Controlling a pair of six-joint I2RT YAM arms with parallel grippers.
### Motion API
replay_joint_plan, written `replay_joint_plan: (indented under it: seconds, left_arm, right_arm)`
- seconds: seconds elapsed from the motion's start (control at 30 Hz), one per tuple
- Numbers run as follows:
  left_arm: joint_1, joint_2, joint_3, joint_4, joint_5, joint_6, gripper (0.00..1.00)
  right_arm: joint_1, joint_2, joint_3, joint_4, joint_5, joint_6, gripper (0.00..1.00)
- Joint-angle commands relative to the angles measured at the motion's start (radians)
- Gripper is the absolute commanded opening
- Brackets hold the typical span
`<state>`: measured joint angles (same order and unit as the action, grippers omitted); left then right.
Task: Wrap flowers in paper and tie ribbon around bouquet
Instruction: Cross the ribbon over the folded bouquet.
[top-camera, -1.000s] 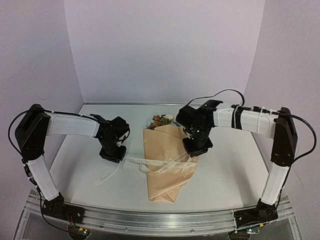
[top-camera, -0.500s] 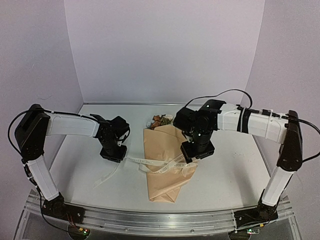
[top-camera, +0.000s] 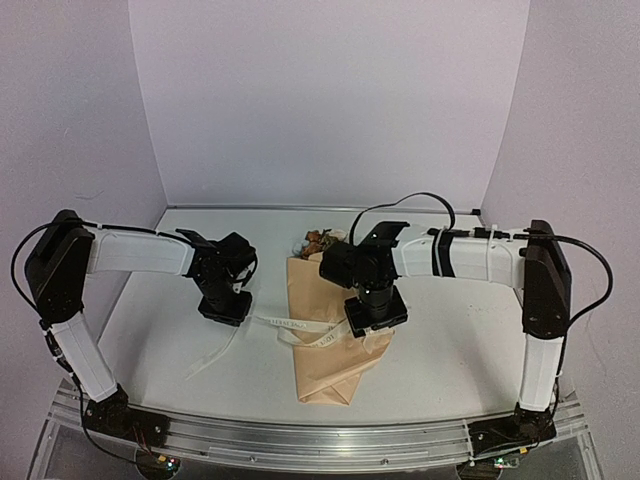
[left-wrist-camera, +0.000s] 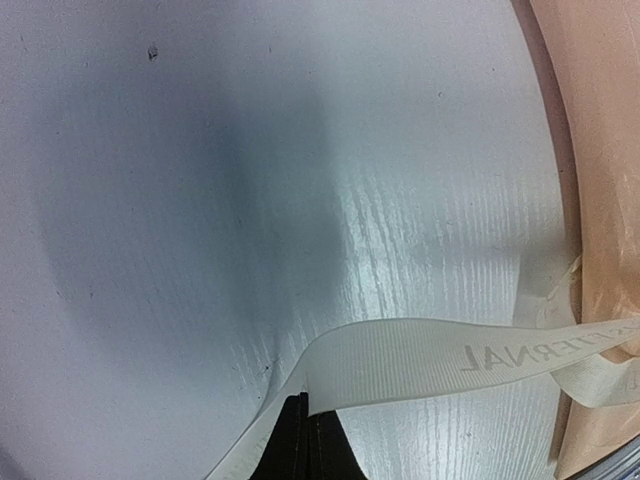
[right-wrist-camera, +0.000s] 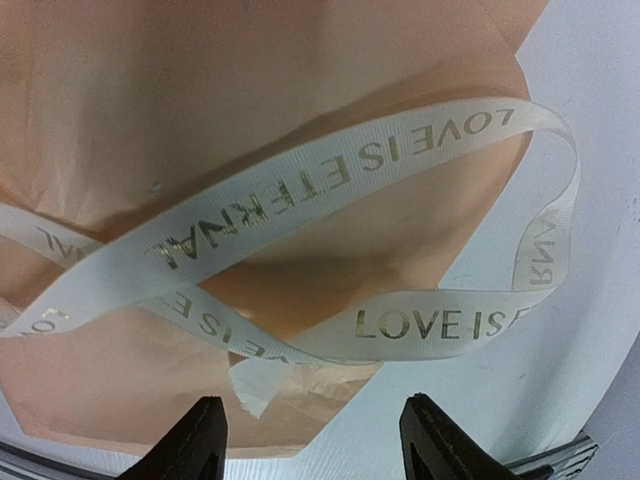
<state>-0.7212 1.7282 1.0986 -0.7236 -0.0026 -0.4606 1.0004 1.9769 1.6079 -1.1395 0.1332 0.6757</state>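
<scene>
The bouquet (top-camera: 335, 345) lies on the table as a tan paper (right-wrist-camera: 200, 90) cone, narrow end toward me. The flowers (top-camera: 322, 240) peek out at its far end. The cream ribbon (top-camera: 300, 328) crosses the cone in a loose loop (right-wrist-camera: 300, 200), printed with "LOVE IS ETERNAL". My left gripper (left-wrist-camera: 305, 410) is shut on the ribbon (left-wrist-camera: 450, 355) just left of the cone, low over the table. Over the cone's right side my right gripper (right-wrist-camera: 320, 420) stands open, its fingers (right-wrist-camera: 195, 440) apart with nothing between them and the ribbon loop lying just ahead.
The white table (top-camera: 450, 340) is walled by pale panels at the back and both sides. A loose ribbon tail (top-camera: 215, 352) trails toward the near left. The metal rail with the arm bases (top-camera: 300, 440) runs along the near edge.
My right gripper has opened and moved left, from the cone's right edge to over its right side. The left gripper has stayed put, still pinching the ribbon.
</scene>
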Motion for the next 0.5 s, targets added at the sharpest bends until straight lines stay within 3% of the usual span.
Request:
replay_joint_plan:
  seconds: [0.0, 0.47]
  left_arm:
    - [-0.001, -0.046, 0.000, 0.007, 0.000, 0.012, 0.00]
    - [-0.001, -0.038, -0.001, 0.019, -0.001, 0.031, 0.00]
  right_arm:
    - [0.011, 0.001, -0.016, 0.054, 0.050, 0.090, 0.57]
    - [0.044, -0.035, -0.152, 0.170, 0.134, 0.230, 0.52]
